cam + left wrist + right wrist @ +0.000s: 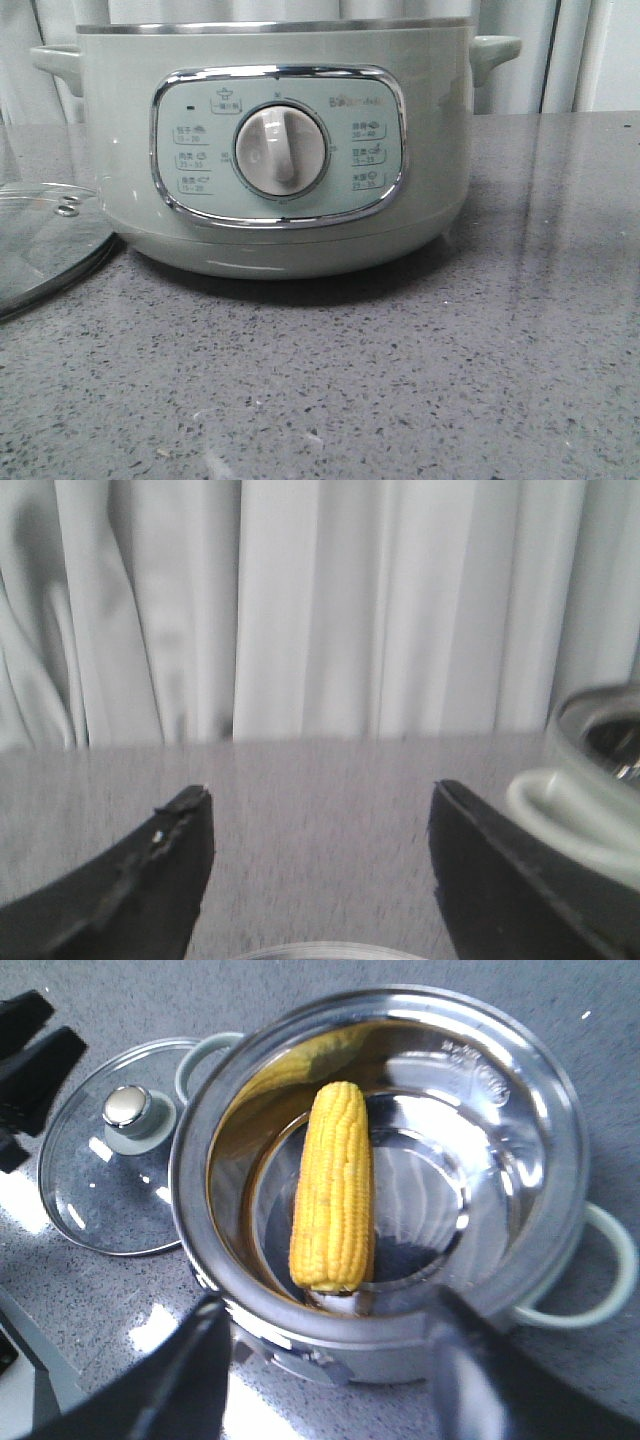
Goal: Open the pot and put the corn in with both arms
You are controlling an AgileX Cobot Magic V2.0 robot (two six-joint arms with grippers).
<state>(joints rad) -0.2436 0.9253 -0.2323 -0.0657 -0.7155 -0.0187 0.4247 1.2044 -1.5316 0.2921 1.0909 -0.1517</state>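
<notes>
So the corn (333, 1190) is lying inside the pot (275, 140), flat on the shiny steel bottom with its fat end toward the front panel, so I'd call the job basically finished. The glass lid (115, 1150) sits knob-up on the grey counter (400, 380) just beside the pot on the robot's left, which makes sense since that keeps the opening free for dropping stuff in. The right gripper (325, 1360) hovers above the pot rim with its jaws spread wide and nothing between them, looks like it let go. The left gripper (320, 865) is low by the pot's handle (560, 815), jaws also wide apart and empty, facing the curtain (300, 600).
</notes>
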